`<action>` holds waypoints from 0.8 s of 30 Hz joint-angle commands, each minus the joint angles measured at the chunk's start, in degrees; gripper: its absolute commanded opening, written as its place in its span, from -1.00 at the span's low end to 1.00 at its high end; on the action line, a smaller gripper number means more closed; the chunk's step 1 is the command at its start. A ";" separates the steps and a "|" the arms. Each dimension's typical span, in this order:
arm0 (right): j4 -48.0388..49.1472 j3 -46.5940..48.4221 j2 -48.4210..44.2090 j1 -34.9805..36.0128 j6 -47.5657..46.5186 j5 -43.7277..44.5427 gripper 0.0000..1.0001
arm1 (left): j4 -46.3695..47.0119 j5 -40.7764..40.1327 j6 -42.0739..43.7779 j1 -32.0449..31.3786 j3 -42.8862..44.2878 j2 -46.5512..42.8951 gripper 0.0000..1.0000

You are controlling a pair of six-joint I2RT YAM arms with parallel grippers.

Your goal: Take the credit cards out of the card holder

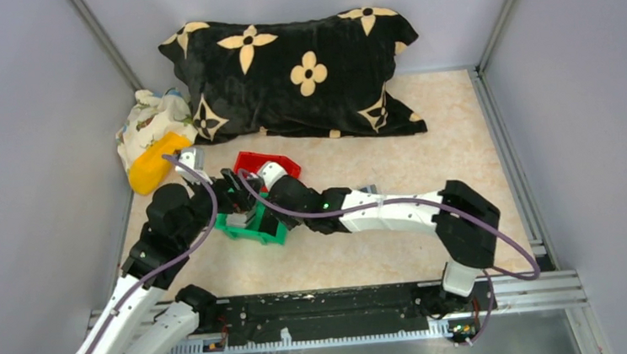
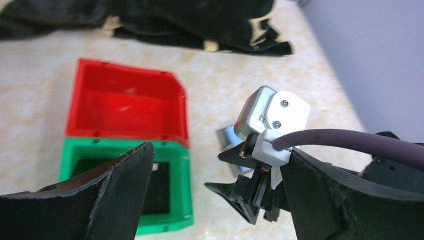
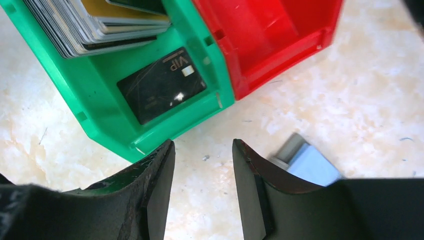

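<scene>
The card holder [image 3: 306, 161] lies flat on the table, blue-grey face up, just right of my right gripper's fingers and partly hidden by them. In the left wrist view only a corner of it [image 2: 226, 137] shows behind the right gripper. A stack of credit cards [image 3: 95, 22] and one black VIP card [image 3: 162, 86] lie in the green bin [image 3: 95, 105]. My right gripper [image 3: 203, 145] is open and empty, low over bare table beside the green bin's corner. My left gripper [image 2: 220, 152] is wide open and empty, above the green bin [image 2: 180, 195] and facing the right gripper.
A red bin [image 1: 267, 164] stands against the green bin [image 1: 251, 226]; its inside [image 2: 125, 107] holds nothing. A black flowered pillow [image 1: 298, 72] lies at the back, with a patterned cloth [image 1: 149, 122] and a yellow object [image 1: 155, 162] at the back left. Grey walls close in both sides.
</scene>
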 commanded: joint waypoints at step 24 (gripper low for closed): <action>13.99 -34.69 -38.53 -27.11 12.18 -3.38 -1.00 | 41.60 19.99 -10.61 -7.92 -3.18 34.57 0.99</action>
